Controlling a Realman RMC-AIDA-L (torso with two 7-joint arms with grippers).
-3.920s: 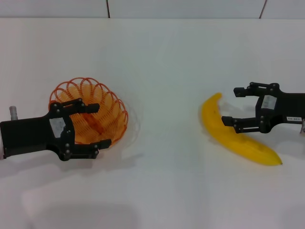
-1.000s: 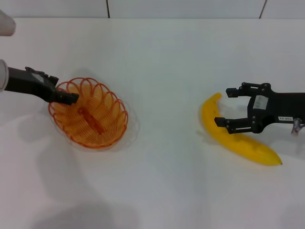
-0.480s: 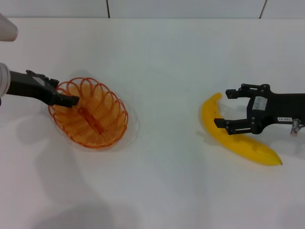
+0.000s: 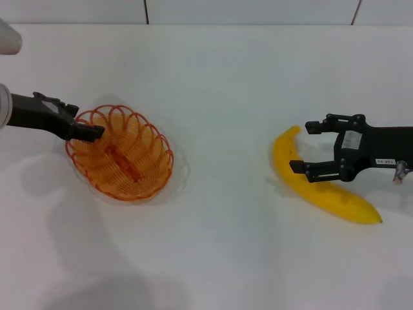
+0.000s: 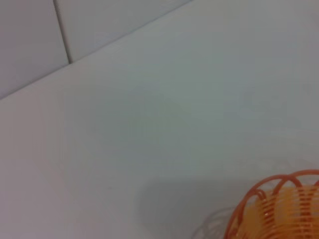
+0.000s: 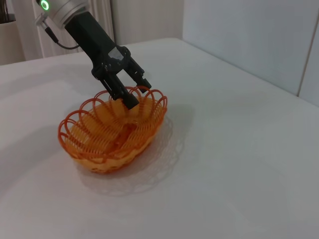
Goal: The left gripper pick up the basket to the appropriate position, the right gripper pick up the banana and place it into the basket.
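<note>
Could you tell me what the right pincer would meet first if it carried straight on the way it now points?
The banana, most likely: the open right pincer points toward the robot's left, with the fruit's upper half right at its fingertips. Its height above the banana is unclear, so it might pass just over.

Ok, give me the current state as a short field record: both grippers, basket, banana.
left gripper: at the basket's far-left rim, fingers straddling the wire edge
basket: resting on the white table, not lifted
right gripper: open, fingers either side of the banana's upper half
banana: lying on the table, not gripped
in basket: nothing yet
</note>
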